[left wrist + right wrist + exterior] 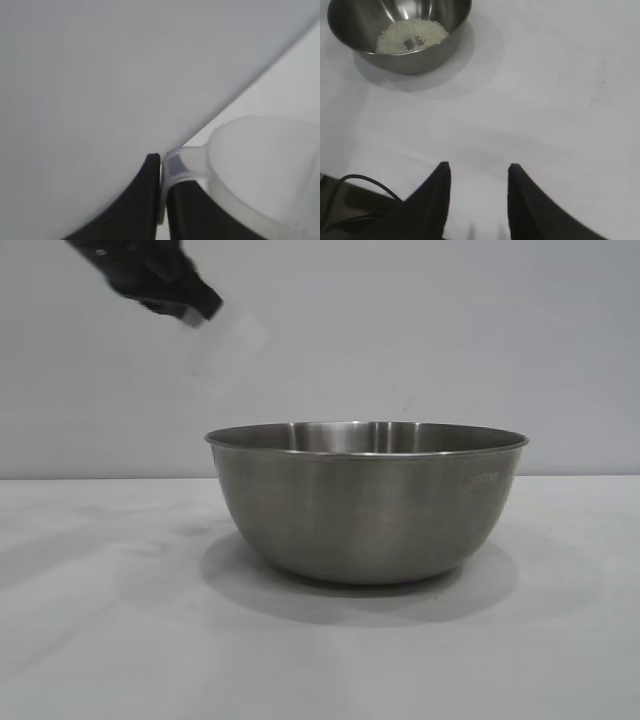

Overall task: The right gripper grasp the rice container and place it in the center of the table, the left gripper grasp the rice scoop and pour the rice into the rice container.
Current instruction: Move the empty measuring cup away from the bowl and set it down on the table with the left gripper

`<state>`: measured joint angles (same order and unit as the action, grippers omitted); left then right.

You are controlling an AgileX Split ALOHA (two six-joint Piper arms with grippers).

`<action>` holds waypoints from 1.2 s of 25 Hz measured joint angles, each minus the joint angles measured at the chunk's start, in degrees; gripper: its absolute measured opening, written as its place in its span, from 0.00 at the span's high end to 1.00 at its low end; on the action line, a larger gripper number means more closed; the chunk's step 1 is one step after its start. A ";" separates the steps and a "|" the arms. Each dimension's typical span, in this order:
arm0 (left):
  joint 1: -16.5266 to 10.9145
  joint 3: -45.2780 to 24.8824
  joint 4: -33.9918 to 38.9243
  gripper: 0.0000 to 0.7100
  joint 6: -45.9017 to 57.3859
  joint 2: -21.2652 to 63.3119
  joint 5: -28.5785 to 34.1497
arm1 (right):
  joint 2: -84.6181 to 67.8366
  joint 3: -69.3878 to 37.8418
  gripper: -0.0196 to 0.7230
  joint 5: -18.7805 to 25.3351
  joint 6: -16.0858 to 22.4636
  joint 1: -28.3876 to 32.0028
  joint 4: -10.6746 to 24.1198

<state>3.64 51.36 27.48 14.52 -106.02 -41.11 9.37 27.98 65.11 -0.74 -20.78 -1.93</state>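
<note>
Firmly around the rice scoop (260,170) handle, left pincer (161,197).

A plain pale grey wall (420,340) is standing behind the scene, filling the upper half of the exterior view without any marking. In the right wrist view a thin black cable (367,184) is curving over a dark ledge (350,205) (what the cable is running to cannot be told).
</note>
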 joint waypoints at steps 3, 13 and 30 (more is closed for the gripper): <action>-3.10 -6.02 1.60 1.00 1.69 -1.87 -7.34 | 0.00 0.00 0.63 0.00 0.00 0.00 0.00; -4.84 -15.16 -3.06 1.00 -4.38 -9.37 -18.66 | 0.00 0.00 0.63 0.00 0.00 0.00 0.00; -4.94 -18.73 -6.03 0.93 -9.28 -14.48 -22.67 | 0.00 0.00 0.63 0.00 0.00 0.00 0.00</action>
<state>-1.30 32.63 21.45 5.24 -120.50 -63.77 9.37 27.98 65.11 -0.74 -20.78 -1.93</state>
